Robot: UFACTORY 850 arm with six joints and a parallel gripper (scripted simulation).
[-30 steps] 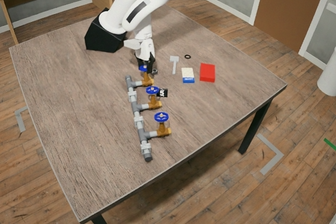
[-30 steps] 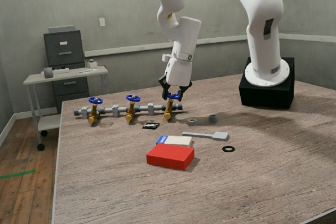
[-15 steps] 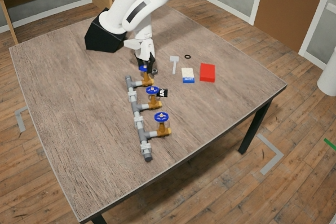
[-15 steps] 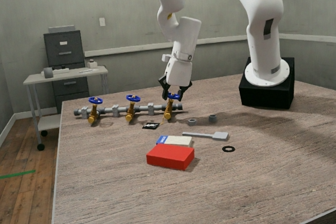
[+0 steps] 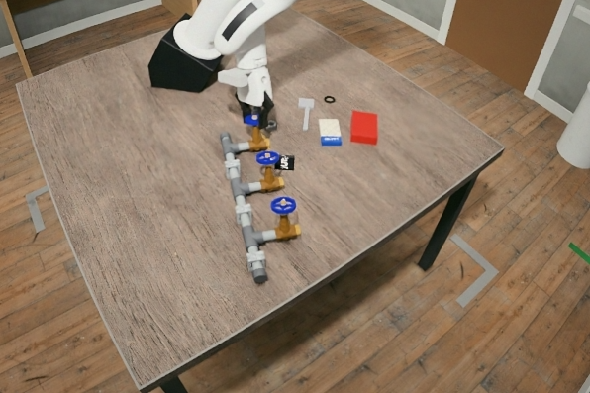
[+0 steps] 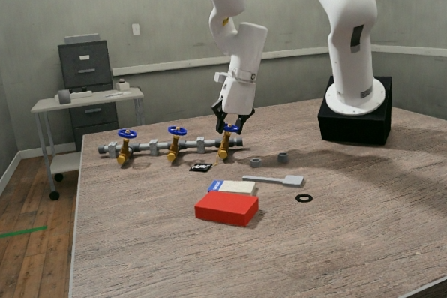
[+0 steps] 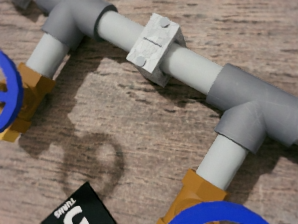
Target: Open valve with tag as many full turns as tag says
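Note:
A grey pipe manifold (image 5: 243, 197) on the table carries three brass valves with blue handwheels. My gripper (image 5: 253, 117) is shut on the handwheel of the valve nearest the robot base (image 6: 231, 127). The middle valve (image 5: 267, 158) and the end valve (image 5: 283, 205) stand free. A black tag (image 6: 199, 167) lies on the table between the gripped valve and the middle one, and a thin chain runs from it towards the gripped valve. In the wrist view the tag (image 7: 80, 210) is cut off at the lower edge, so its number is unreadable. The gripped wheel (image 7: 220, 214) shows at the bottom.
To the right of the valves lie a grey T-shaped tool (image 5: 306, 110), a white and blue box (image 5: 330, 132), a red block (image 5: 364, 127), a black ring (image 5: 334, 100) and two grey nuts (image 6: 256, 162). The black robot base (image 5: 180, 65) stands behind.

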